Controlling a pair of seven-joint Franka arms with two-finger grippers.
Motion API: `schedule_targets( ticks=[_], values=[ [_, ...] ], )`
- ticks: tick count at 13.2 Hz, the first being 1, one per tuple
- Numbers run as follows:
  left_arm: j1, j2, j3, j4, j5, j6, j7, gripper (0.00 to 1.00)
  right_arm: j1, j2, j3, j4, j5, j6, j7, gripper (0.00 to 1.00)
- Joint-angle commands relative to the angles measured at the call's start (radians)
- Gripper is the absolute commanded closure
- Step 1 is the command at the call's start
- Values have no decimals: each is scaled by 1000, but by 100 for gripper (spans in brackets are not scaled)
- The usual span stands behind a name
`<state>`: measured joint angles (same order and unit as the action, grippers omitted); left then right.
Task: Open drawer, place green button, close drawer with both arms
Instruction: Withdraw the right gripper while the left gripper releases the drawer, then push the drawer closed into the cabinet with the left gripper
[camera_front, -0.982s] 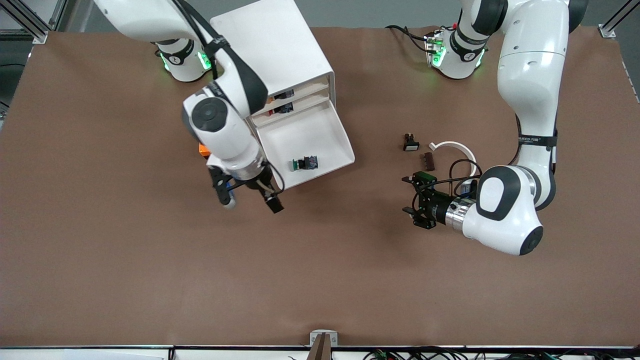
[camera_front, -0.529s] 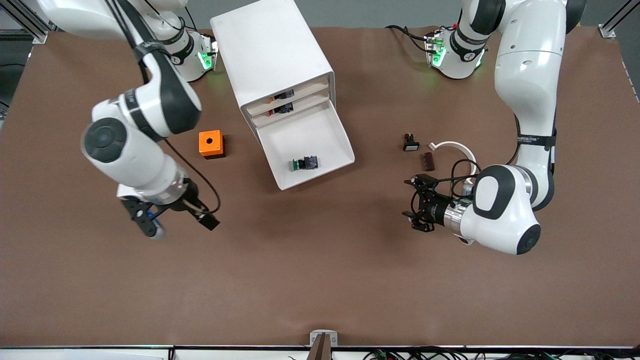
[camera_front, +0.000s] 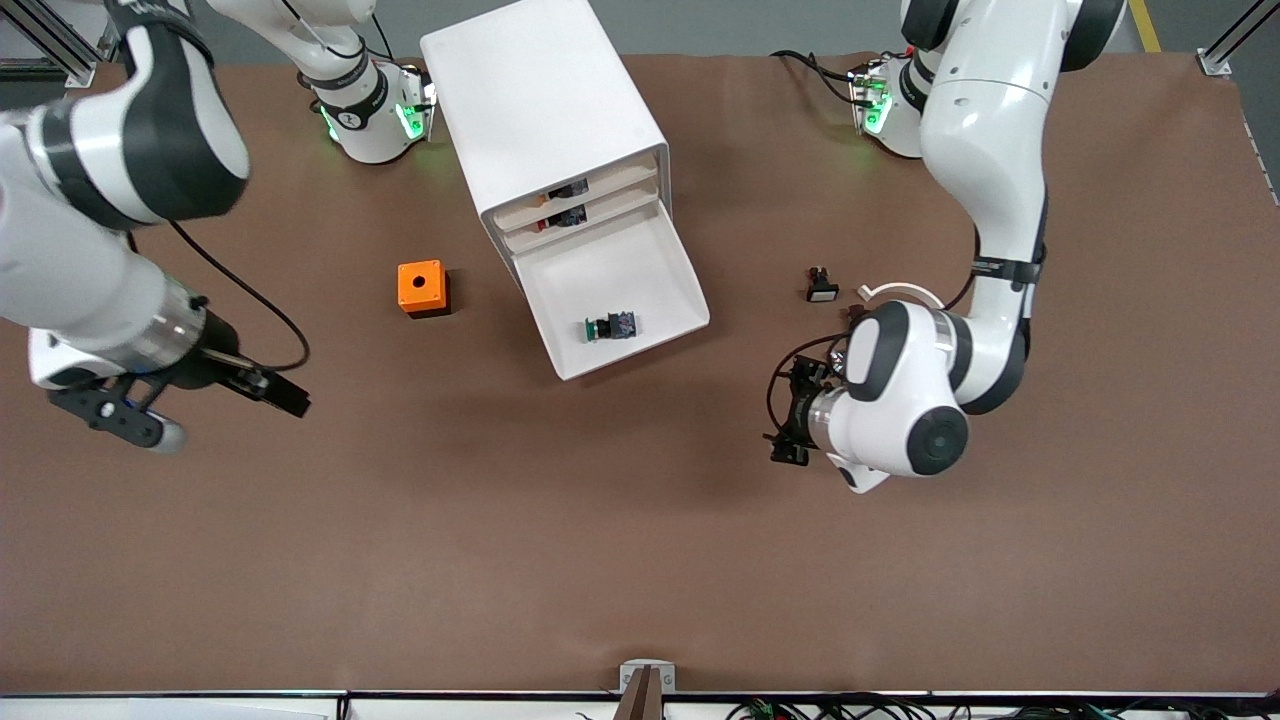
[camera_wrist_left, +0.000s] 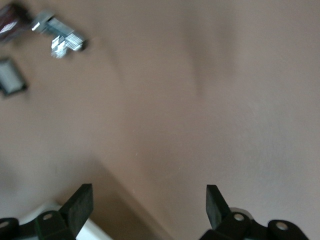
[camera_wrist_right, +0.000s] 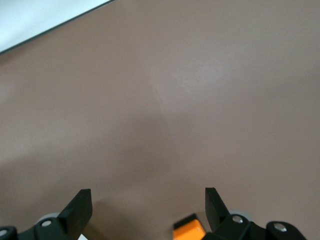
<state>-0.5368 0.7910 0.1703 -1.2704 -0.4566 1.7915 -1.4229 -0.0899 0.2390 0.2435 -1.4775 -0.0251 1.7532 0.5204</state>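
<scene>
The white cabinet (camera_front: 550, 100) stands at the middle of the table's robot side. Its third drawer (camera_front: 640, 345) is pulled out, and the green-capped button (camera_front: 611, 327) lies in it near the front rim. My right gripper (camera_front: 215, 415) is open and empty over bare table toward the right arm's end; in the right wrist view (camera_wrist_right: 148, 207) it frames brown table. My left gripper (camera_front: 785, 415) is open and empty over bare table beside the drawer, toward the left arm's end; the left wrist view (camera_wrist_left: 148, 205) shows bare table between its fingers.
An orange box with a hole (camera_front: 421, 288) sits beside the cabinet toward the right arm's end and shows in the right wrist view (camera_wrist_right: 189, 231). A white-faced black switch (camera_front: 821, 286) and a white curved piece (camera_front: 900, 290) lie by the left arm's forearm.
My right arm has swung away from the open drawer toward its own end of the table, uncovering the orange box. My left gripper has shifted toward the drawer. The button has not moved.
</scene>
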Motion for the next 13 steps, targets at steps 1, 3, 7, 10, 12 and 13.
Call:
schedule_targets(
  ticks=[1,3,7,10,12,13],
  values=[
    [-57,23,3,-11,52,51,221,0,10,-88,-114,-24,80,-70,-196,0],
    [-87,27,-8,-14,50,94,345,0,74,-137,-194,-29,79,-116,-229,0],
    [-205,56,-9,-20,85,150,440,0,128,-220,-247,-73,79,-153,-358,0],
    [-291,70,-9,-21,104,192,521,0,136,-262,-248,-116,63,-158,-359,0],
    [-310,59,-30,-21,88,190,521,0,127,-257,-247,-113,63,-166,-361,0],
    [-314,57,-58,-21,88,190,504,0,124,-256,-248,-112,63,-167,-362,0]
  ],
)
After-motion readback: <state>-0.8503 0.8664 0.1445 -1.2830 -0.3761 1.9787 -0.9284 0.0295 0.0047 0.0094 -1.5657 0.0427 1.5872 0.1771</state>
